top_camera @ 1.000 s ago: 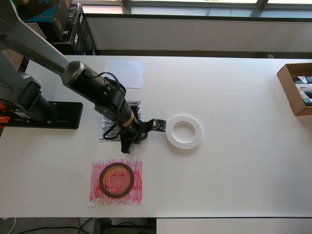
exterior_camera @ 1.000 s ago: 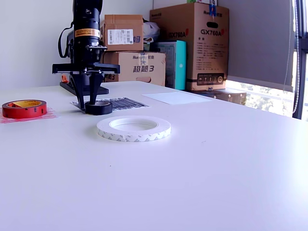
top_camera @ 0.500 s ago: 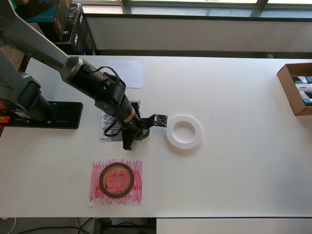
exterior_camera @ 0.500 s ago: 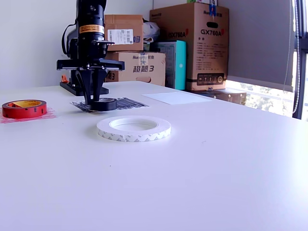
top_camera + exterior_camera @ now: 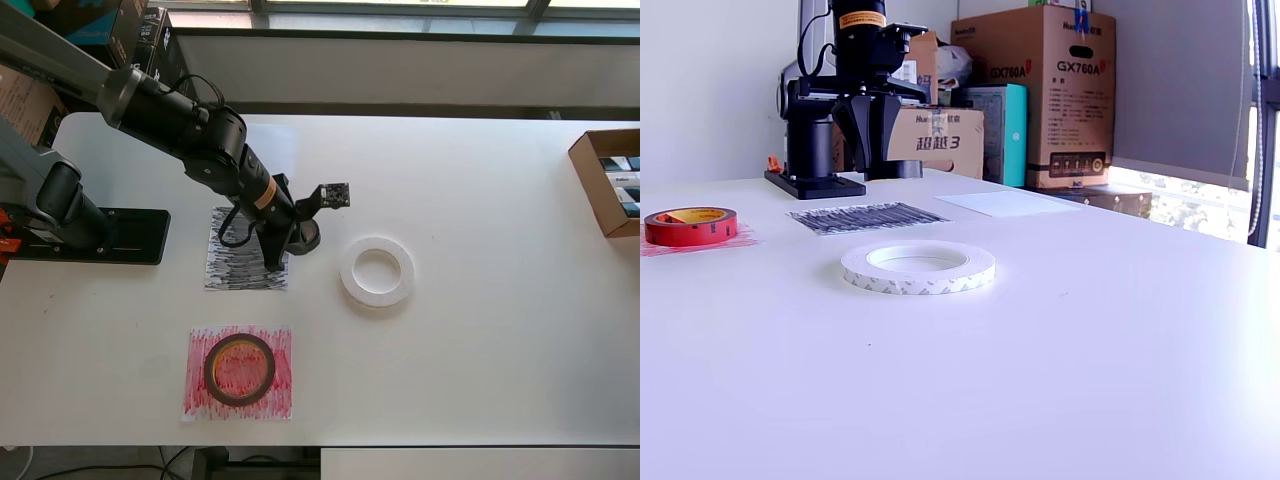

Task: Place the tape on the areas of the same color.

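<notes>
Hand [image 5: 876, 150] grips the small black roll [image 5: 892, 170] clear of the desk [image 5: 1060, 330], roll lying flat, axis vertical, at the black-scribbled sheet's [image 5: 238, 265] two o'clock corner.

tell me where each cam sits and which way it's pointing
Overhead view: above the white table, looking straight down; arm and claw show.
Exterior view: low at table height, looking across at stacked boxes; claw raised.
Shared: white ring, red roll, black-scribbled sheet.
</notes>
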Available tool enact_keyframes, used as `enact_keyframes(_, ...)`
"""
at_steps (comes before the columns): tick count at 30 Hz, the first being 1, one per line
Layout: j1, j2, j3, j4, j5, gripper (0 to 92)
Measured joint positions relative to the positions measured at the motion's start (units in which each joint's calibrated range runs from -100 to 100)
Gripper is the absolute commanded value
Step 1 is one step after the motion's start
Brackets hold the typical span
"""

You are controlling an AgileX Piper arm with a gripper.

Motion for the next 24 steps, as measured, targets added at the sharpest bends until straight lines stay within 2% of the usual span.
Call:
enact_keyframes(8, 0.1, -9.5, 12.3, -1.2, -0.2, 0.0)
enact_keyframes(14, 0.1, -11.1, 19.2, -3.1, -0.2, 0.0)
enact_keyframes(24, 0.1, -9.4, 22.3, -8.2, -1.1, 0.0)
